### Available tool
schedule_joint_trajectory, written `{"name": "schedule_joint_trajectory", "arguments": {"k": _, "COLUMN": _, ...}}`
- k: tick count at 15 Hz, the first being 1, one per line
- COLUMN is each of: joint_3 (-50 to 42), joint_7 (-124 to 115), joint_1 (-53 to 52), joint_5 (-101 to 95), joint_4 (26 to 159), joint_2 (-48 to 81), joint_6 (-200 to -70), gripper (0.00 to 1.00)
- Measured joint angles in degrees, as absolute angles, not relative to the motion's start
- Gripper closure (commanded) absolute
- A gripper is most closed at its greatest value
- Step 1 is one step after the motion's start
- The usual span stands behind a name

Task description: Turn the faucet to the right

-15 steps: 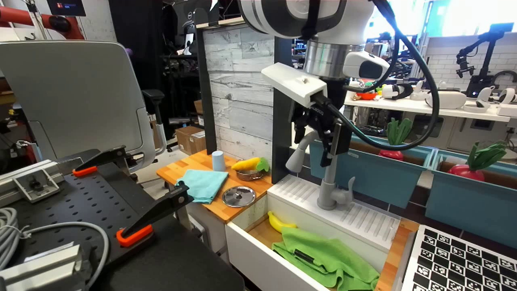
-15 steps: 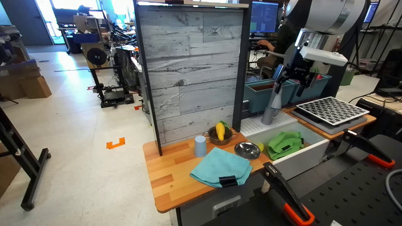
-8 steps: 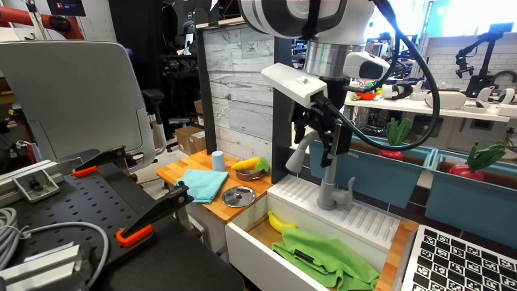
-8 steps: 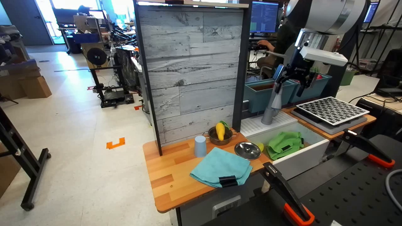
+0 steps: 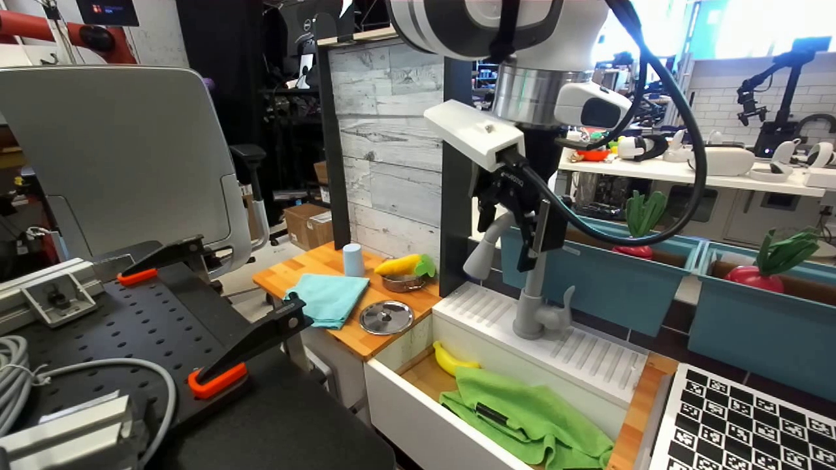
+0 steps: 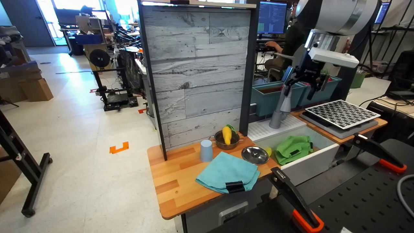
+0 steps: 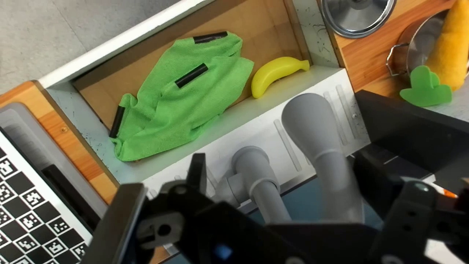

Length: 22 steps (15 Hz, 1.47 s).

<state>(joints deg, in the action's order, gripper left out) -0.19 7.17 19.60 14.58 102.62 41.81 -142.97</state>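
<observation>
The faucet is a grey gooseneck tap standing on a white ridged ledge; it also shows in an exterior view. Its spout head hangs on the side toward the wood panel. My gripper is open, fingers down, with the top of the spout between them; it also shows in an exterior view. In the wrist view, the gripper has its right finger close beside the spout and its left finger beyond the pillar. I cannot tell whether a finger touches. The top bend is hidden by the gripper.
A drawer below holds a green cloth and a yellow banana. Blue planters stand behind the faucet. The wood panel rises beside it. A pot, lid, cup and blue cloth sit on the side counter.
My wrist and gripper have shifted and turned very slightly. The spout head has moved barely, a touch to the right in an exterior view. The gripper stays open.
</observation>
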Motion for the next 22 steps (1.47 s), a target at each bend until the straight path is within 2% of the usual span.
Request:
{"name": "schedule_joint_trajectory", "arguments": {"k": 13, "joint_3": -1.64, "joint_7": 3.93, "joint_1": 18.02, "joint_5": 14.28, "joint_4": 102.84, "joint_2": 41.03, "joint_6": -141.99, "gripper": 0.0}}
{"name": "schedule_joint_trajectory", "arguments": {"k": 22, "joint_3": -4.21, "joint_7": 3.97, "joint_1": 14.26, "joint_5": 8.63, "joint_4": 111.63, "joint_2": 30.21, "joint_6": -144.2, "gripper": 0.0}}
